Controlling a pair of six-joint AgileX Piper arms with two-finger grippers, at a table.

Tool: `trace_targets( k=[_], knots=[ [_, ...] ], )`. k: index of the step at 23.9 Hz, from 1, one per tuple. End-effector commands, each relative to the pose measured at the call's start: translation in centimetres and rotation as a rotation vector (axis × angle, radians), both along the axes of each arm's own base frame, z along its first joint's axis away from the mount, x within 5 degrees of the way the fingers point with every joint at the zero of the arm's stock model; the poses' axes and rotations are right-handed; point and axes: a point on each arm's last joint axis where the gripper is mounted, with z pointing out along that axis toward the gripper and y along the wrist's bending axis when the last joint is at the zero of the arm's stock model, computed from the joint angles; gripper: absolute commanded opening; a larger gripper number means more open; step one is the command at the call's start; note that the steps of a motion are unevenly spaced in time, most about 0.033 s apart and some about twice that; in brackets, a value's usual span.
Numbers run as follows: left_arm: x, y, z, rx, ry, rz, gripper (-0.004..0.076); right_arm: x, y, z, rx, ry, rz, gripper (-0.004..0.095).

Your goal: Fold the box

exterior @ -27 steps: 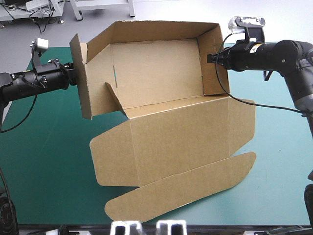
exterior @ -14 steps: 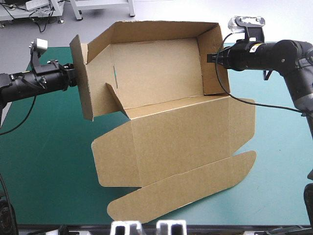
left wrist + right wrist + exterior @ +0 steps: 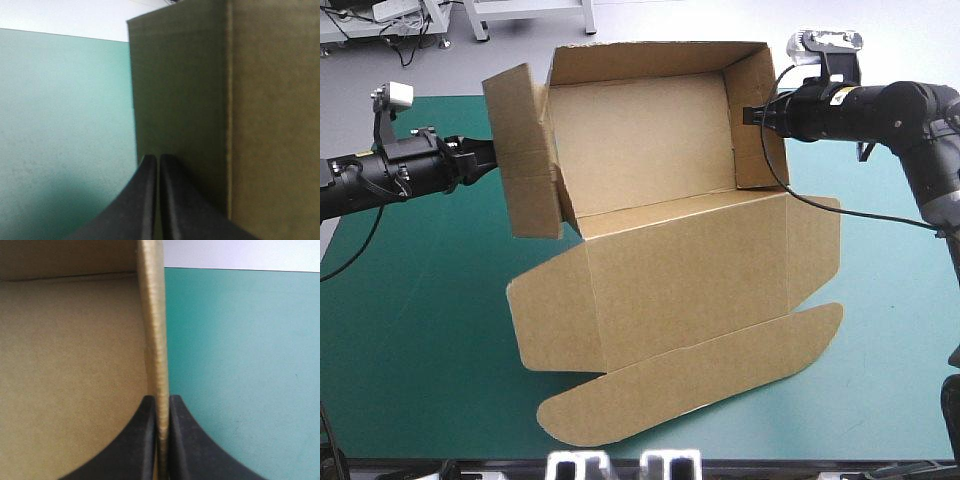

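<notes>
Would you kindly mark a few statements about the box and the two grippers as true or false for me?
1. The right gripper is shut on the right wall of the box. True.
2. The left gripper has its fingers wide apart. False: they are shut together with no board between them, at the outside of the left wall.
3. The box lies wholly flat on the table. False: its back and side walls stand raised.
4. The lid is open, spread toward the table's near edge. True.
</notes>
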Motion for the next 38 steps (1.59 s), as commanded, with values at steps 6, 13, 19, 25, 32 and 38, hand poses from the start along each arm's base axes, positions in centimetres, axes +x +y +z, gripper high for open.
trace_targets(
  k=[6,13,19,25,32,38],
  knots=[
    [-2.0,-2.5,2.2,-0.067,-0.081,-0.163,0.0012,-1.0,0.3,2.8,0.108,-0.126,0.021,-0.0013],
    [-1.8,-2.3,2.4,-0.019,-0.119,-0.131,0.0010,-1.3,0.6,2.8,0.122,-0.105,0.059,-0.0013],
    [-1.7,-0.1,6.4,0.044,-0.288,0.008,0.0010,-2.5,-0.1,3.6,0.079,-0.127,0.022,-0.0013],
    [0.4,5.8,6.2,-0.056,-0.254,0.135,0.0010,-5.8,-1.3,5.7,0.031,-0.166,-0.022,-0.0013],
    [5.1,10.7,1.6,-0.115,-0.116,0.206,0.0010,-9.3,-1.9,7.8,0.069,-0.226,-0.038,-0.0013],
    [7.4,12.7,-1.1,-0.151,-0.072,0.218,0.0012,-10.9,-2.8,8.5,0.052,-0.241,-0.095,-0.0013]
  ],
)
